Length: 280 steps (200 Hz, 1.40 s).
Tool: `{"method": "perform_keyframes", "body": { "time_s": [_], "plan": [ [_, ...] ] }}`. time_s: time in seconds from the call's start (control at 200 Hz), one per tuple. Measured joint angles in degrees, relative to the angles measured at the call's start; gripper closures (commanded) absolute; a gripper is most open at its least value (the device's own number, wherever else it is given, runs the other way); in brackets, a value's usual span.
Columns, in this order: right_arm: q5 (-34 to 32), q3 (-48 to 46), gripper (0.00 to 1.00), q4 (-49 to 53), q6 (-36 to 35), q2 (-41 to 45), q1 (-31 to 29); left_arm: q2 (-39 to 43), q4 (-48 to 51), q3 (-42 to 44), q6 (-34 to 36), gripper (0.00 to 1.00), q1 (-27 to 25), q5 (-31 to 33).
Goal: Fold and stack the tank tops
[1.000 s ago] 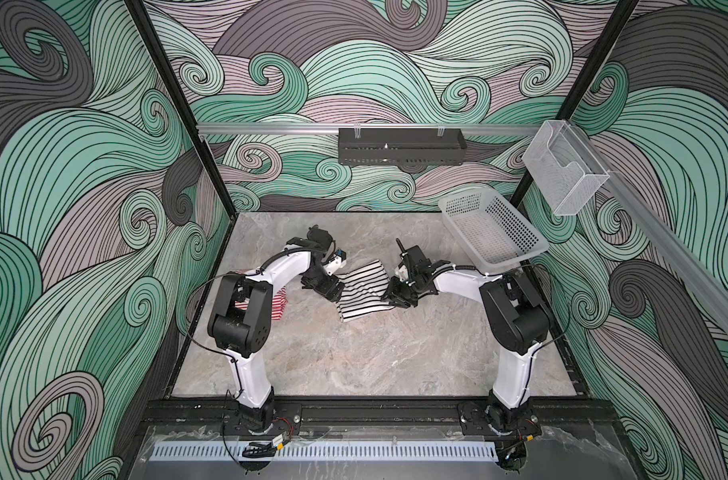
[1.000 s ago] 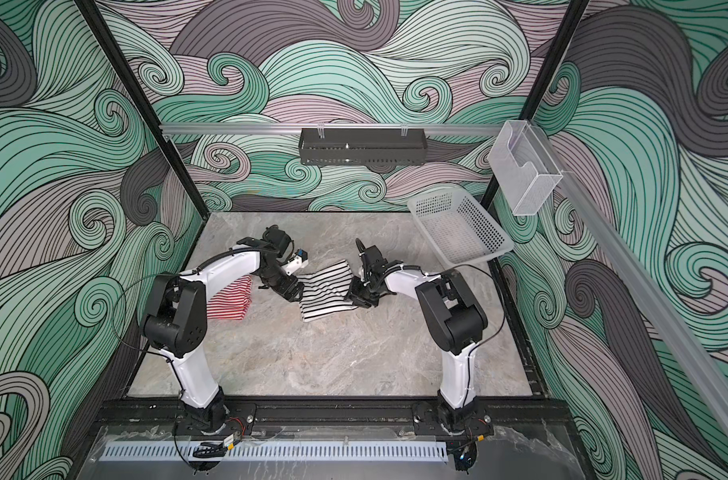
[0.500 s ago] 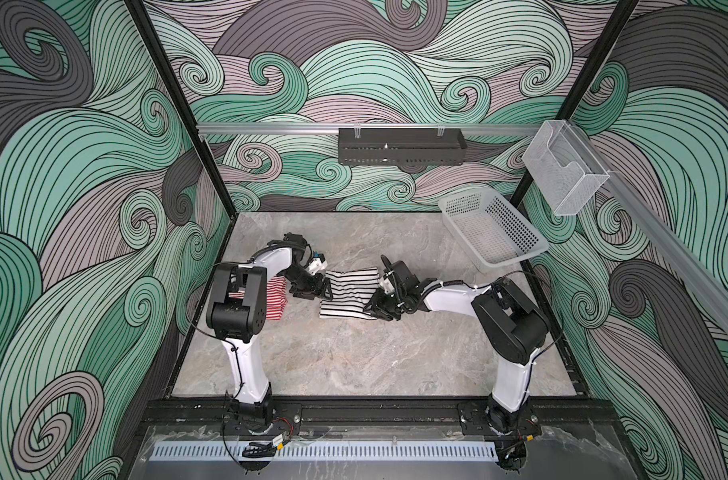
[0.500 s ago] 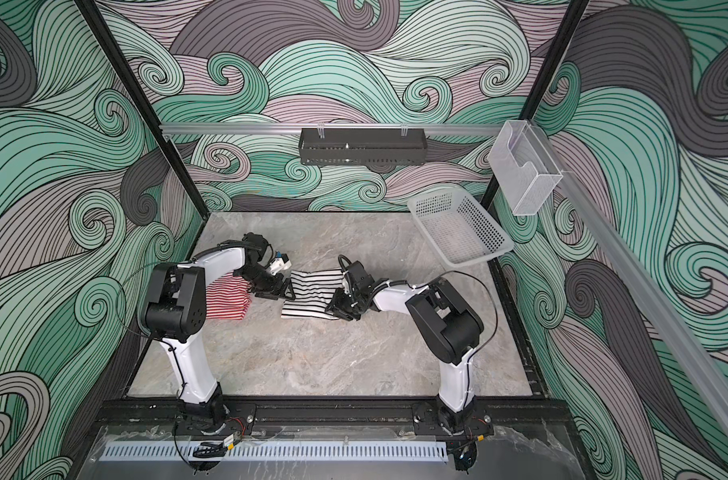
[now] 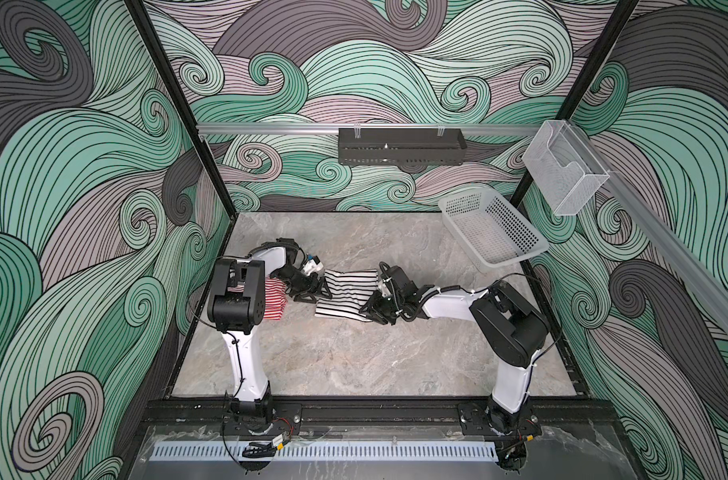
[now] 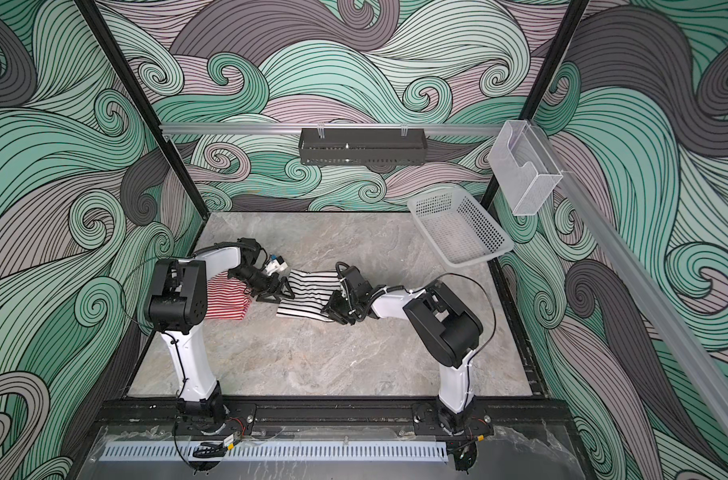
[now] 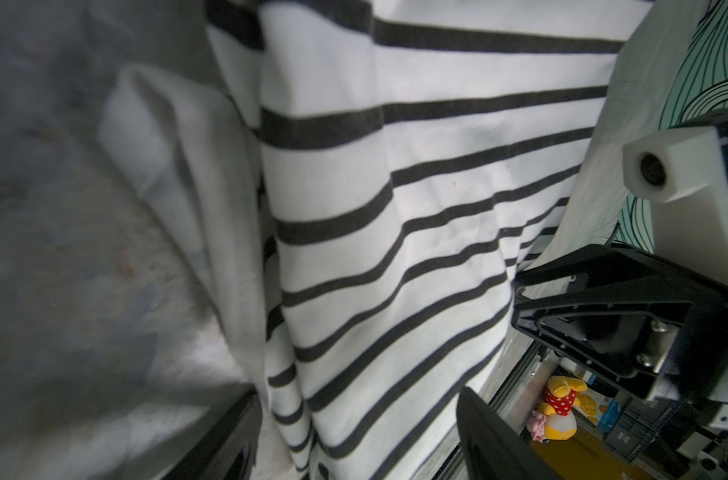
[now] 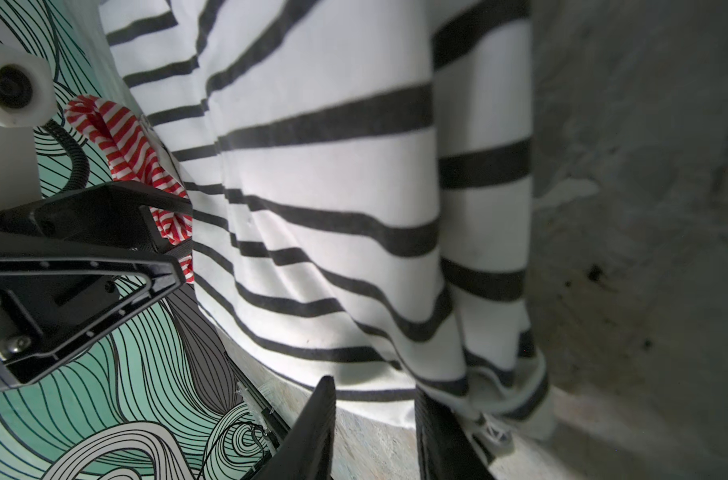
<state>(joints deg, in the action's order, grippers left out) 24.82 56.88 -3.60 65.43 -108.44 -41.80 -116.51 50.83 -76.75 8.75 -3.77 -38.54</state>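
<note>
Two tank tops are here: one black-striped top (image 5: pixel 345 293) and one red-striped top (image 5: pixel 274 300). There is one table (image 5: pixel 354 353). Two arms stand at its front edge, one left arm (image 5: pixel 246 365) and one right arm (image 5: pixel 449 307). Each ends in one hand, so two hands: the left hand (image 5: pixel 314 293) and the right hand (image 5: pixel 366 311). Each hand has two fingers (image 7: pixel 229 440). There is one white basket (image 5: pixel 462 205), one clear holder (image 5: pixel 564 174) and one black tray (image 5: pixel 399 145). The left wrist view shows one plush toy (image 7: pixel 559 405).
</note>
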Motion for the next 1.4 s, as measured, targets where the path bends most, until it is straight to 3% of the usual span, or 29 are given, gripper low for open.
{"method": "perform_keyframes", "body": {
  "time_s": [0.25, 0.335, 0.435, 0.56, 0.651, 0.791, 0.881, 1.166, 1.401],
  "plan": [
    [-0.33, -0.39, 0.65, -1.4, 1.11, -0.09, -0.46, -1.79, 0.02, -0.39, -0.33, 0.24, 0.0, -4.92],
    [-0.22, -0.39, 0.65, -1.88, 1.25, -0.24, -0.5, -2.16, -0.02, -0.39, -0.46, 0.29, 0.0, -5.81],
    [0.0, -0.39, 0.65, -2.43, 1.33, -0.46, -0.57, -2.97, -0.15, -0.5, -0.68, 0.45, 0.0, -6.38],
    [0.07, -0.39, 0.65, -2.78, 1.46, -0.57, -0.61, -4.31, -0.07, -0.83, -0.87, 0.51, 0.28, -7.19],
    [0.09, -0.39, 0.65, -2.82, 1.46, -0.59, -0.61, -4.48, -0.07, -0.83, -1.01, 0.61, 0.57, -7.28],
    [0.33, -0.39, 0.65, -3.15, 1.46, -0.79, -0.61, -4.83, -0.5, -0.79, -1.09, 0.94, 0.83, -6.03],
    [0.74, -0.39, 0.65, -3.8, 1.46, -1.01, -0.61, -4.92, -0.57, -0.79, -0.74, 1.0, 1.03, -5.55],
    [1.18, 0.09, 0.57, -3.91, 0.48, -1.09, -0.61, -4.42, -0.07, -1.14, -0.15, 1.0, 1.11, -4.59],
    [0.63, 1.88, 0.48, 0.2, -3.19, -0.28, -0.07, 1.77, 2.58, -2.86, 1.31, 1.0, 1.07, -0.66]
  ]
}}
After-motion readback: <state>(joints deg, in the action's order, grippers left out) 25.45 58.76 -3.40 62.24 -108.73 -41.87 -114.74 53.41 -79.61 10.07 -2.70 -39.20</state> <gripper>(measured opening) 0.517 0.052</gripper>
